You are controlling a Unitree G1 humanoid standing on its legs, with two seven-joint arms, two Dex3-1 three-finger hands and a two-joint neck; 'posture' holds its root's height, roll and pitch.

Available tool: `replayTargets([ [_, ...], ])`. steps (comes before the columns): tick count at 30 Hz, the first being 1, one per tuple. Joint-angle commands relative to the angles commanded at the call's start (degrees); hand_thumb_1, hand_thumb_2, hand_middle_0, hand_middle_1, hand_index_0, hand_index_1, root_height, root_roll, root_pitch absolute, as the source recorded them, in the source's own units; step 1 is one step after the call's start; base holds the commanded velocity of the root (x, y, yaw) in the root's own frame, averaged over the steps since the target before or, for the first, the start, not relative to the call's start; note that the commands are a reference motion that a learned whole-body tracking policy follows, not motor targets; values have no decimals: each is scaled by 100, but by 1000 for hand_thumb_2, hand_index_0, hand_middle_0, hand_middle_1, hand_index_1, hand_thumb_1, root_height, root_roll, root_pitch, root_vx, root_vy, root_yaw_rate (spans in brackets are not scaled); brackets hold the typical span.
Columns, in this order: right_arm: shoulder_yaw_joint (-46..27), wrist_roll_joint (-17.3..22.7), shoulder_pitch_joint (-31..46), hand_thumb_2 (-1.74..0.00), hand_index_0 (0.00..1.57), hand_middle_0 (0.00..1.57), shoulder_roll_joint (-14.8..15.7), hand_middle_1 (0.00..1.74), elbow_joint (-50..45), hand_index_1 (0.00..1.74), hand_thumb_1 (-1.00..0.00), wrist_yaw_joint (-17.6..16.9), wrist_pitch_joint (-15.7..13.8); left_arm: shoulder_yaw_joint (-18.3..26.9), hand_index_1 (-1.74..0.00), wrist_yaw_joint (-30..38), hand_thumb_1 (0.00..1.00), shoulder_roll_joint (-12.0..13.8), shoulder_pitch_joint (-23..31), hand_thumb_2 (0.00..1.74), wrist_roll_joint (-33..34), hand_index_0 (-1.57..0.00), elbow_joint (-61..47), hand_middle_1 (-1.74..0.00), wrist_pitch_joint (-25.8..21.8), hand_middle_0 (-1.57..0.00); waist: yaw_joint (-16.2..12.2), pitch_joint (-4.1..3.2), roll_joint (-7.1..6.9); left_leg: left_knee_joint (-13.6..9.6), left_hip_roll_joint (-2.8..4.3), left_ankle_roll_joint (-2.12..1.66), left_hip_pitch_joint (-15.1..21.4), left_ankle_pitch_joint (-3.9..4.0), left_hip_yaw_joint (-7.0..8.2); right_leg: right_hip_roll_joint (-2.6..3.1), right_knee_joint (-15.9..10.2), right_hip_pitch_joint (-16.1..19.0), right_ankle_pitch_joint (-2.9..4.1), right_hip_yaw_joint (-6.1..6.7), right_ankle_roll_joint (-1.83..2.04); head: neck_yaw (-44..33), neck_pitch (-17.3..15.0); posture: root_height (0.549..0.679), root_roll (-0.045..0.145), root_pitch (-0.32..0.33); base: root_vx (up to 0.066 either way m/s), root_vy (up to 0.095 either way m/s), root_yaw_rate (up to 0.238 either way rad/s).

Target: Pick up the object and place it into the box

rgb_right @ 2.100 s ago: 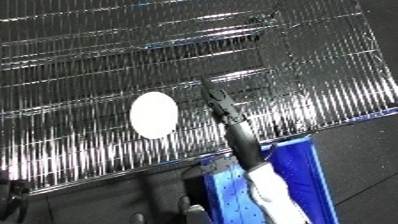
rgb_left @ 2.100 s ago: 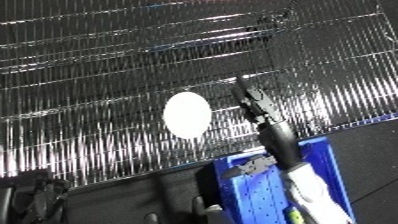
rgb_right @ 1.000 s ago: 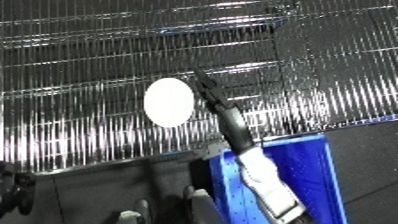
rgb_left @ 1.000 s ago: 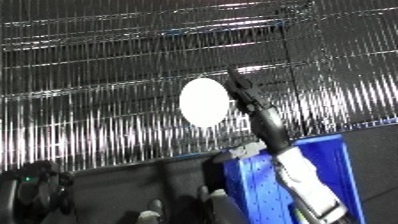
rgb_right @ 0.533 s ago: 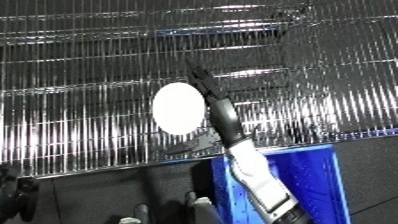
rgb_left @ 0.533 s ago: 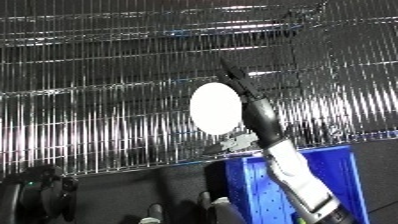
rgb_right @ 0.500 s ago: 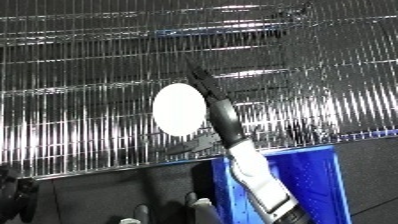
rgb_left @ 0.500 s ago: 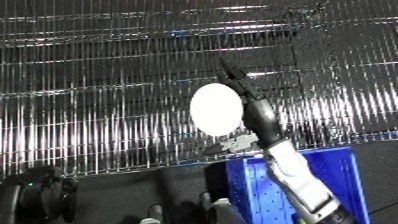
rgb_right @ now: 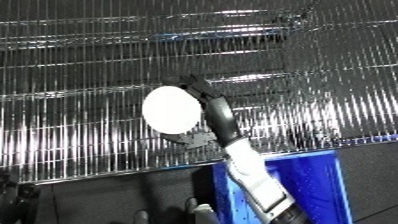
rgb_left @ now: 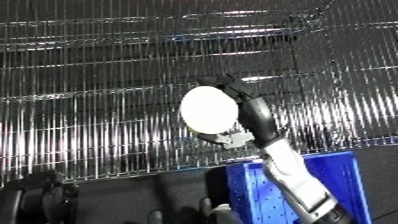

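Only one object (rgb_left: 210, 109) shows: a plain white, smooth oval, bright enough that no surface detail can be made out. It stands on the wire shelf (rgb_left: 98, 125), a broad silver rack of thin parallel rods that fills most of both views. Both hands are in sight, the right one black, at the end of a white and silver forearm (rgb_left: 293, 175) rising from the lower edge. Its fingers (rgb_right: 199, 86) curve over the top and right side of the oval, and the thumb part reaches beneath it, so the hand is clamped on the object. One blue bin (rgb_left: 342, 180) sits below the shelf's front edge at lower right; the forearm crosses over its left part, and the bottom of the view cuts it off, so its inside is mostly hidden. The left hand shows in part at lower left in both views. Glare streaks across the rods, and whether the oval touches the wires or is lifted off them is hard to tell.
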Motion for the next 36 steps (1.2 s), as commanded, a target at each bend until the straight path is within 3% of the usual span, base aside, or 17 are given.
replayTargets([
  [9,-293,-261,402,-1044,942,942,-11,1044,-596,1044,-600,-256,-178,123,-1740,-87,1000,31,126,1740,38,-1570,22,-1740,-64,-1570,-131,0,-88,-231,45,5,275,14,2,74,-247,267,54,24,29,-28,94,596,51,61,-29,-27,-74],
  [18,-876,-523,1346,-1044,942,942,-78,1044,-1695,1044,-600,-440,-442,395,-1740,-232,1000,41,403,1740,143,-1570,-71,-1740,-54,-1570,-388,0,-194,-489,158,21,591,34,61,140,-539,553,148,96,96,14,125,605,49,47,-49,-28,-179],
  [25,-1340,-441,1942,-1044,942,942,-138,1044,-2281,1044,-600,-689,-732,555,-1740,-245,1000,80,498,1740,183,-1570,-89,-1740,-46,-1570,-606,0,-250,-557,250,29,703,5,135,200,-708,672,216,156,145,229,202,610,50,45,-71,-19,-237],
  [32,-1762,-571,2508,-1044,942,942,-221,1044,-2659,1044,-600,-1078,-832,701,-1740,-274,1000,98,607,1740,216,-1570,-120,-1740,-91,-1570,-840,-4,-271,-580,339,30,799,-56,262,272,-874,815,250,253,139,661,401,616,58,46,-64,10,-240],
  [36,-2048,-596,2857,-1044,942,942,-309,1044,-2685,1044,-600,-1298,-888,776,-1740,-292,1000,77,707,1740,197,-1570,-104,-1740,-243,-1570,-1010,-4,-227,-646,389,12,882,-61,369,292,-983,866,283,348,130,793,834,619,65,49,-38,79,-231],
])
